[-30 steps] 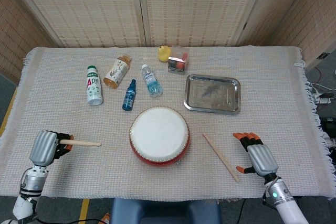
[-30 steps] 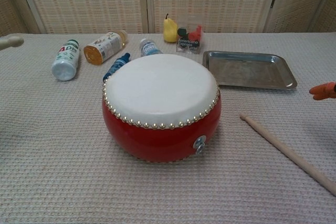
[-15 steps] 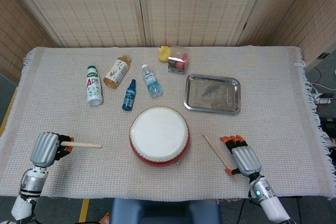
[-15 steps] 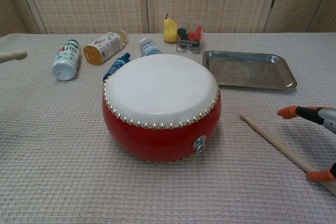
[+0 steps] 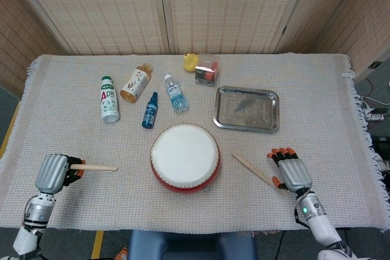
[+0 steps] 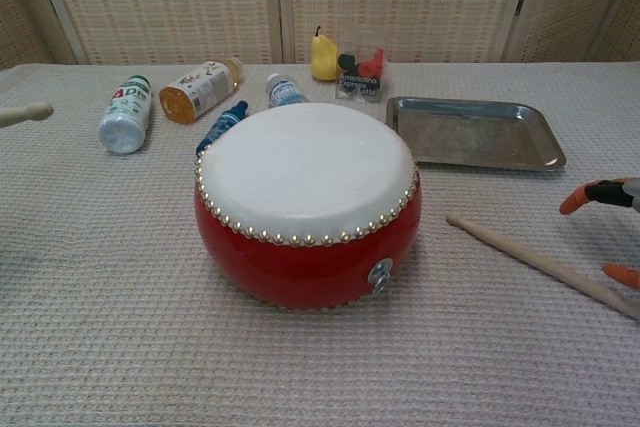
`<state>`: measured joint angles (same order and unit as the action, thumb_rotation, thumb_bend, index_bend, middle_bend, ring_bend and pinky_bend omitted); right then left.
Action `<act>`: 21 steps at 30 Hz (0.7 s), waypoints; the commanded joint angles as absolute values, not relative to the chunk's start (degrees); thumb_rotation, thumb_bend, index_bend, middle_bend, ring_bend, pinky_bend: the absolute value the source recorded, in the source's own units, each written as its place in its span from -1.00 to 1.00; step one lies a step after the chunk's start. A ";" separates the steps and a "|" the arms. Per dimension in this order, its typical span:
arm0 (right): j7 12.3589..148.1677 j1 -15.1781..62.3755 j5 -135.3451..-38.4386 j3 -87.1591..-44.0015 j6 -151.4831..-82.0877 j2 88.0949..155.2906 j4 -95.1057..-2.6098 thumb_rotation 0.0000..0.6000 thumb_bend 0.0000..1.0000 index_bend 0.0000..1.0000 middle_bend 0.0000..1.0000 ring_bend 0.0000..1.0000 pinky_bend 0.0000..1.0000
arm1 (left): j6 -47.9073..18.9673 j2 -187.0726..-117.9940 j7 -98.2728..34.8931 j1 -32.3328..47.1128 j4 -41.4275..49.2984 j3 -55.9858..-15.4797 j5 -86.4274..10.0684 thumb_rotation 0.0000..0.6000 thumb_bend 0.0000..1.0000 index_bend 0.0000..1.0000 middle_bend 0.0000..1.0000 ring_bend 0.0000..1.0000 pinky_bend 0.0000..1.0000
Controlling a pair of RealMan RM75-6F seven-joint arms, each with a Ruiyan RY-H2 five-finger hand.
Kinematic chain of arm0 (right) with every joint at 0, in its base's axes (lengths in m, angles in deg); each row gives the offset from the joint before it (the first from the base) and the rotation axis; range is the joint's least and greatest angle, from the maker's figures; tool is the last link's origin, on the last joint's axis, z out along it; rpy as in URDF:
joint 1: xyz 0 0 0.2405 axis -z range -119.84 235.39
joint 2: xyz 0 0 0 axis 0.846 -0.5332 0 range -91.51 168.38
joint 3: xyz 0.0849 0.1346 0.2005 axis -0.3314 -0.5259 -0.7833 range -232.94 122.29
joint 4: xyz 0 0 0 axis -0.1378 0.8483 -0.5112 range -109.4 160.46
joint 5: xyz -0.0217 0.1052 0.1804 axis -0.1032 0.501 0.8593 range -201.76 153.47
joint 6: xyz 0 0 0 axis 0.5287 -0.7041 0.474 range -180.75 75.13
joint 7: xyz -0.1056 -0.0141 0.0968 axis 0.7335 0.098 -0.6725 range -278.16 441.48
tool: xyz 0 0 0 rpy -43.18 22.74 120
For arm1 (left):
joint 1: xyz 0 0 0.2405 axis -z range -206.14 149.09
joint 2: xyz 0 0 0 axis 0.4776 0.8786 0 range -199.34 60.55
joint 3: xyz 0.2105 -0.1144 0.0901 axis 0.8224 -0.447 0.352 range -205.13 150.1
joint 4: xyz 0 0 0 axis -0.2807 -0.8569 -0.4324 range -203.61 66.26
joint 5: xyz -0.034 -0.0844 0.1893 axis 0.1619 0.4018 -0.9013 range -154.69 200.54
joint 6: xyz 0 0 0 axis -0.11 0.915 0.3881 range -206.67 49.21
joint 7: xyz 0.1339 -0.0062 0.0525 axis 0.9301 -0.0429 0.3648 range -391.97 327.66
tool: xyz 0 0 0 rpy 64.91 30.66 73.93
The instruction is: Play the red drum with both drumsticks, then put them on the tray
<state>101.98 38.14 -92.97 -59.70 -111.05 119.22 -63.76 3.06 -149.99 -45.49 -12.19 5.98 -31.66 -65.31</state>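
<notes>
Already the left robot hand (image 5: pixel 56 172) gripped one stick (image 5: pixel 96 167) near the worktop's front-left corner. Beside the red drum (image 5: pixel 185 158), the right robot hand (image 5: pixel 292 172) was still open at the second stick (image 5: pixel 253 170); gripping it seemed next.

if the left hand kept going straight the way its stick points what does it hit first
Probably the drum: the left hand holds its stick pointing right, toward the drum's side. Height is unclear, so it might pass over the rim.
</notes>
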 commanded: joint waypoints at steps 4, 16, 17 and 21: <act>96.54 35.25 -91.23 -61.42 -106.29 117.99 -67.33 1.00 -0.36 -0.36 -0.77 -1.00 -0.83 | 2.76 -149.89 -45.33 -12.07 6.25 -31.68 -65.16 1.00 0.08 1.00 1.00 1.00 1.00; 102.05 30.88 -85.43 -61.58 -104.94 124.79 -62.66 1.00 -0.36 -0.24 -0.77 -1.00 -0.83 | 1.74 -149.87 -45.13 -11.80 6.13 -31.30 -64.94 1.00 0.08 1.00 1.00 1.00 1.00; 101.93 30.62 -85.29 -61.57 -104.65 125.02 -62.51 1.00 -0.36 -0.24 -0.77 -1.00 -0.83 | 1.75 -149.87 -45.21 -11.84 6.07 -31.29 -64.90 1.00 0.08 1.00 1.00 1.00 1.00; 100.91 29.74 -86.63 -61.07 -103.89 125.57 -62.51 1.00 -0.36 -0.23 -0.77 -1.00 -0.83 | 1.79 -149.86 -45.46 -11.93 5.86 -31.31 -64.76 1.00 0.08 1.00 1.00 1.00 1.00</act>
<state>101.38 29.94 -86.03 -61.30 -104.00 125.39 -62.44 1.79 -149.86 -45.47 -11.92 5.86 -31.31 -64.75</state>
